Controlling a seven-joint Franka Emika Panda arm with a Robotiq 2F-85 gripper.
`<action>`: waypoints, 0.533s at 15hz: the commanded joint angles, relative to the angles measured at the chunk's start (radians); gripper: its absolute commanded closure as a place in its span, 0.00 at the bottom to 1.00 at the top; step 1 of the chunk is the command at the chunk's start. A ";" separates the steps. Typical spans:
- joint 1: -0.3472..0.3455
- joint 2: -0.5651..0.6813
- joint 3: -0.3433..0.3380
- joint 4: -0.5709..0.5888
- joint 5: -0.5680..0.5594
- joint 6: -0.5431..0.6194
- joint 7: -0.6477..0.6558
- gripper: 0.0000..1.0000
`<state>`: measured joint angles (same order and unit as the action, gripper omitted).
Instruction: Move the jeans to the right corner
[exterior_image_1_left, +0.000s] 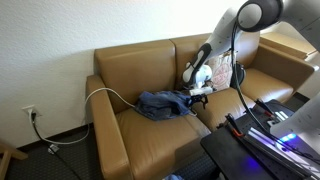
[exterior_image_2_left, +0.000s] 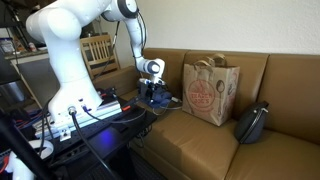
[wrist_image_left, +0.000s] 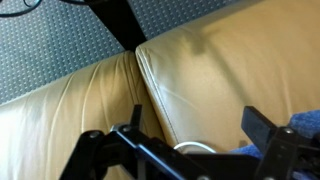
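Note:
The blue jeans (exterior_image_1_left: 163, 103) lie crumpled on the left seat of a brown leather sofa (exterior_image_1_left: 140, 70). In an exterior view they show as a small blue heap (exterior_image_2_left: 163, 99) under the gripper. My gripper (exterior_image_1_left: 197, 93) hovers just above the edge of the jeans that lies toward the paper bag, and it also shows in an exterior view (exterior_image_2_left: 152, 92). In the wrist view the gripper (wrist_image_left: 200, 140) is open, with bare cushion between the fingers. A bit of the jeans (wrist_image_left: 306, 124) shows at the right edge.
A brown paper bag (exterior_image_2_left: 210, 90) stands on the sofa beside the jeans, with a black bag (exterior_image_2_left: 252, 122) further along. A white cable (exterior_image_1_left: 105, 96) runs from a wall outlet onto the seat. A black equipment table (exterior_image_1_left: 255, 135) stands in front of the sofa.

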<state>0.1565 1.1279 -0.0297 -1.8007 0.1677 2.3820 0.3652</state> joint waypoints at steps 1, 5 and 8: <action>0.017 0.127 -0.033 0.033 0.002 0.234 0.034 0.00; -0.014 0.157 -0.014 0.032 0.038 0.511 0.016 0.00; -0.049 0.125 0.053 0.019 0.054 0.662 -0.019 0.00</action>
<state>0.1558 1.2896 -0.0482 -1.7787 0.1927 2.9448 0.3907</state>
